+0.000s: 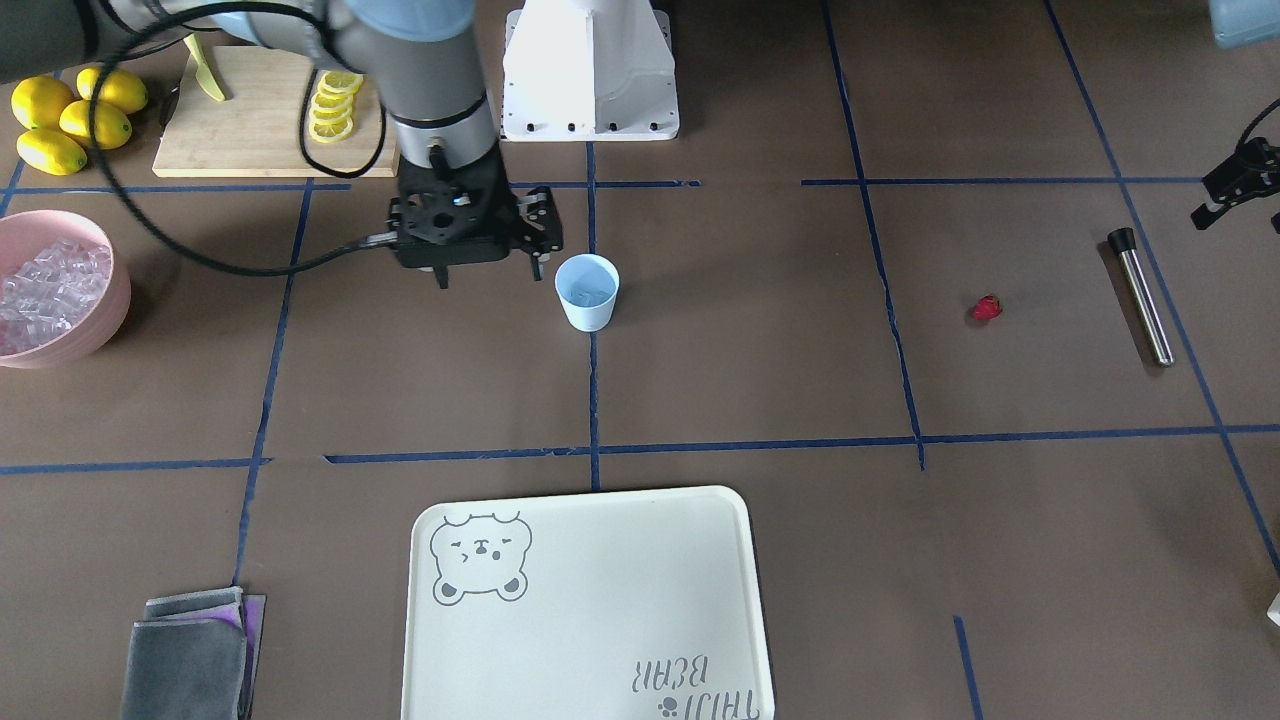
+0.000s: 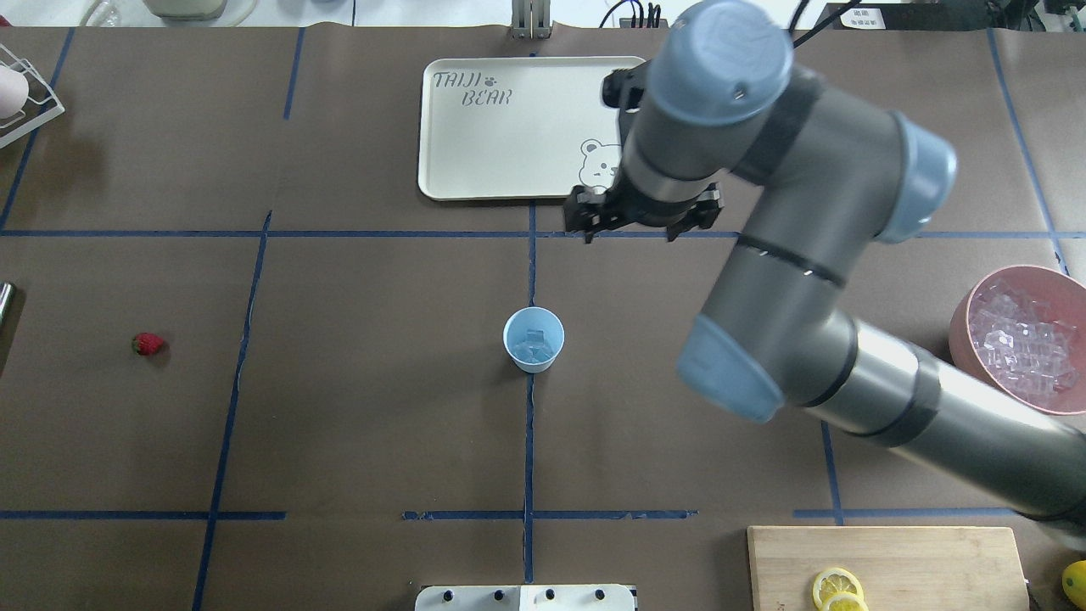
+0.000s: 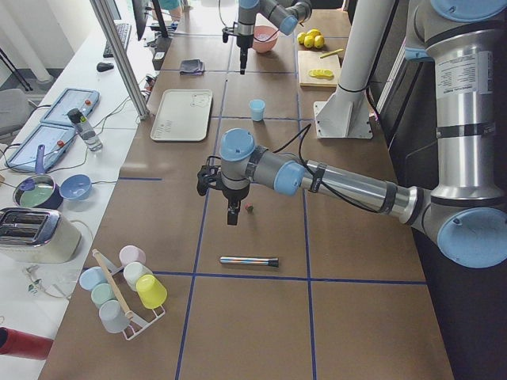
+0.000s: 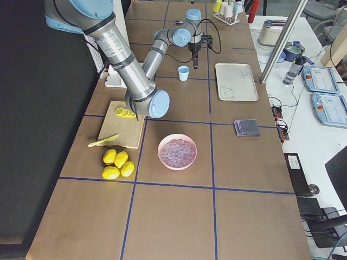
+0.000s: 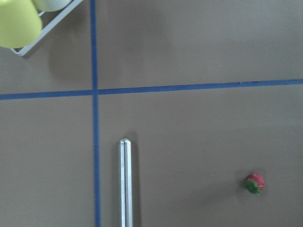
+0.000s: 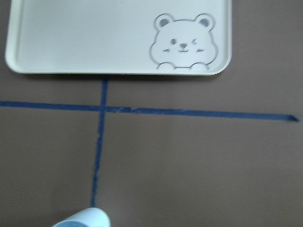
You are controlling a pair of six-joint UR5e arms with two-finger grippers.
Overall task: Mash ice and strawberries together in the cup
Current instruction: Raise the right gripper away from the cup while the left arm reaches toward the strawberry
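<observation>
Pale blue cup stands at mid-table with ice already inside; the strawberry is not yet in.

The berry lies bare on the table toward its left end edge, near a steel rod. The right tool hangs raised near the cup, fingers spread and empty. The left tool hangs over rod and berry; it is open. Judgement: the berry is soft, light and easily bruised, so pinch it gently across its widest part, below the green top. The cup is light and may tip.
</observation>
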